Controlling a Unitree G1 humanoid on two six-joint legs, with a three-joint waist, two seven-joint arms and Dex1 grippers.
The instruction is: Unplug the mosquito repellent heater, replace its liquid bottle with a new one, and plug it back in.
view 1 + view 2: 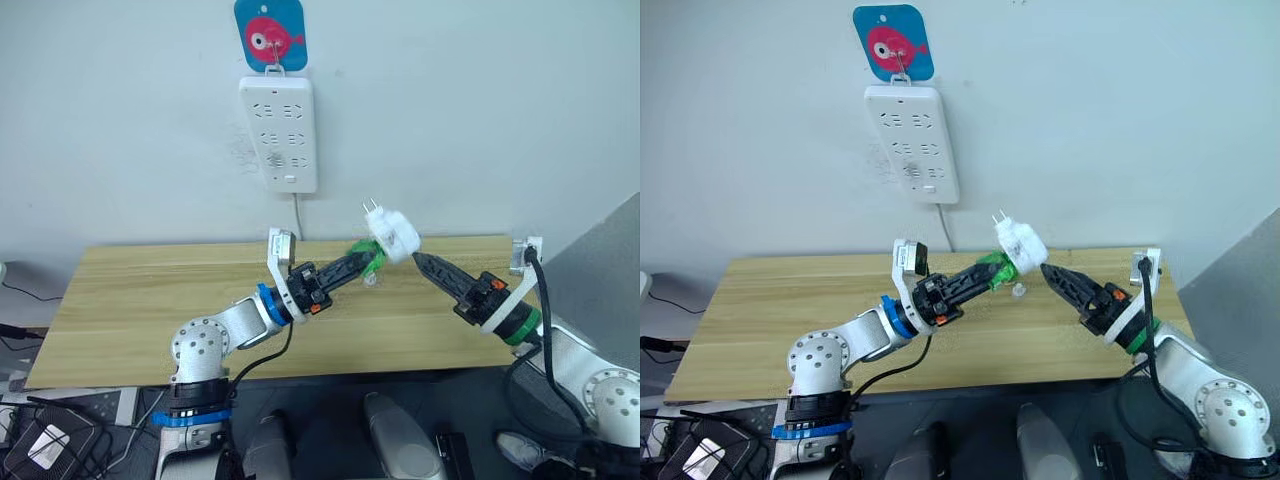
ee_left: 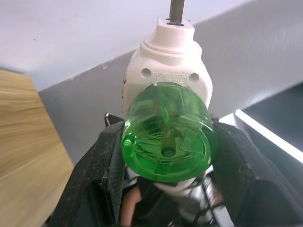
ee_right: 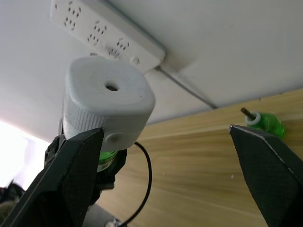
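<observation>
The mosquito repellent heater (image 1: 392, 236) is off the wall and held in the air above the table's back edge, its two prongs pointing up. A green liquid bottle (image 2: 165, 132) sits in its underside. My left gripper (image 1: 362, 264) is shut on that bottle, one black finger (image 2: 106, 161) on each side. My right gripper (image 3: 166, 128) is open wide, and one of its fingertips (image 3: 97, 135) is just under the heater's white top (image 3: 109, 101). A second green bottle (image 3: 265, 124) lies on the wooden table.
A long white power strip (image 1: 279, 130) hangs on the wall under a blue fish plaque (image 1: 270, 35), its cable dropping behind the table (image 1: 140, 290). A small clear piece (image 1: 1020, 291) lies on the tabletop below the heater.
</observation>
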